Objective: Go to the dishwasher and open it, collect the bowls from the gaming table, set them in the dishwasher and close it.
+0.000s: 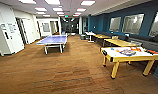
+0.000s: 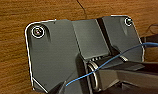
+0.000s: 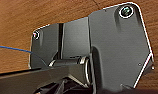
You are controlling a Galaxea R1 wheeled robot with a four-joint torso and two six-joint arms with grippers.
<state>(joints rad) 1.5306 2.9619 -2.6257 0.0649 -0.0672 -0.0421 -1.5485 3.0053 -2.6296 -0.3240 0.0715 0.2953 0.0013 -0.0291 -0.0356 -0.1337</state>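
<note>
Hand state on either arm cannot be told — both wrist views show the dark robot plate over brown wood-grain carpet, with a thin blue cable crossing it, and no fingers can be made out.

Nearest in the head view is the brown carpet floor, taking up most of the lower half of the frame. At the right, a little below mid-height, stands the gaming table — a white surface with a dark rim on yellow wooden sides and legs. Several small coloured items lie on its top toward the right half; they are too blurred to tell what they are, though blue, orange and red patches show. At the far left edge stands a white door with papers on it.

Farther back, left of centre, is a blue table-tennis table on pale legs, well apart from the gaming table. Behind the gaming table, along the right wall, a row of yellow-topped tables runs away toward the centre of the frame, ending near a white table. The right wall is dark teal with pale framed panels in the upper right. White walls and doorways line the left side. At the far end, upper centre, the corridor goes dark, and rows of bright ceiling lights cross the top of the frame.
</note>
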